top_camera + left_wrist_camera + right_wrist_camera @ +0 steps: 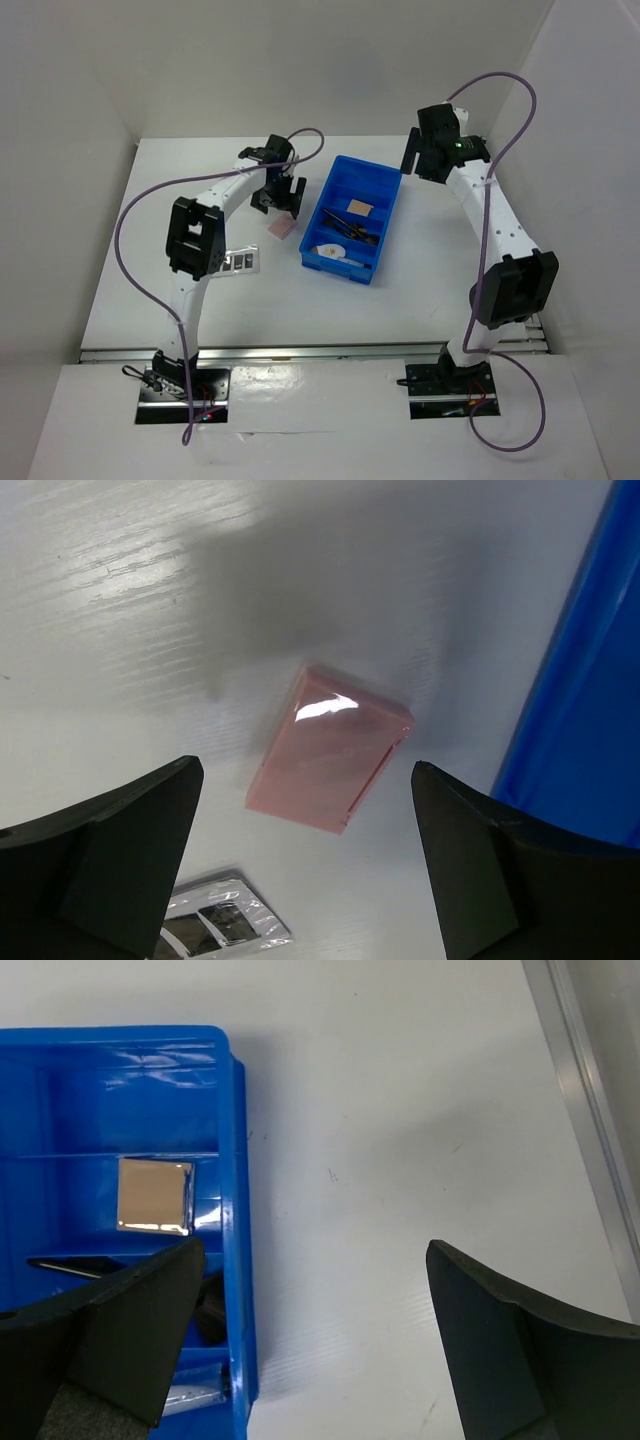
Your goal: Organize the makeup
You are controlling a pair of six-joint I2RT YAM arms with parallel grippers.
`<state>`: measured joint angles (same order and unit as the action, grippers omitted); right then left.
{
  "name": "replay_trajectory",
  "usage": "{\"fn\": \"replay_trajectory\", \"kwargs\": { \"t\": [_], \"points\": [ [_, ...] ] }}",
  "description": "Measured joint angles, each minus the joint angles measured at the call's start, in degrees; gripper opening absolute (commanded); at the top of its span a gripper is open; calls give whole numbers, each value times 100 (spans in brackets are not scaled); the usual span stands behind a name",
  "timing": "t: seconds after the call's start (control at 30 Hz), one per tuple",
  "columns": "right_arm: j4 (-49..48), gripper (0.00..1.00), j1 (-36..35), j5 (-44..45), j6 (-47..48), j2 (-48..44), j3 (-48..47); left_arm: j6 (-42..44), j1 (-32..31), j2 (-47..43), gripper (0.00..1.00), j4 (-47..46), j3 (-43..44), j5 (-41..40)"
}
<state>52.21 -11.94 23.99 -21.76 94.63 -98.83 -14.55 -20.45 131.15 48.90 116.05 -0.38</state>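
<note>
Top view alone shows whole blue bin (391,215). Left wrist view alone shows pink case (330,750) as glossy box, flat on table (120,630) just left of bin, untouched, beneath gap of left gripper (279,197), fingers (110,860) spread wide. Right gripper (315,1250) wide too, empty, above table right of bin. Tan pad (155,1195) inside bin.

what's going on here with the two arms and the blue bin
Two robot arms are sorting makeup into the blue bin. The left gripper hangs open above a pink case lying on the table just left of the bin, not gripping it. A silver palette strip also lies outside the bin. Inside are a tan square pad, black brushes and a white oval compact. The right gripper is open and empty beside the bin's far end.
</note>
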Motion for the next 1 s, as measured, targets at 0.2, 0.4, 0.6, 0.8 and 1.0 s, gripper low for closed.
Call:
{"fn": "replay_trajectory", "kwargs": {
  "t": [0.2, 0.4, 0.6, 0.8, 1.0],
  "points": [
    [13, 99, 0, -177, 24, 326, -225, 98, -50, 210, 100, 42, -2, -212],
    [22, 99, 0, -330, 39, 553, -306, 79, -111, 352, 100, 26, -7, -225],
    [20, 99, 0, -428, 39, 612, -330, 70, -107, 302, 97, -144, -166, -107],
    [24, 99, 0, -529, 37, 647, -400, 87, -129, 254, 96, -284, -337, -118],
    [31, 99, 0, -581, 37, 686, -483, 66, -151, 81, 96, -520, -662, -258]
  ]
}}
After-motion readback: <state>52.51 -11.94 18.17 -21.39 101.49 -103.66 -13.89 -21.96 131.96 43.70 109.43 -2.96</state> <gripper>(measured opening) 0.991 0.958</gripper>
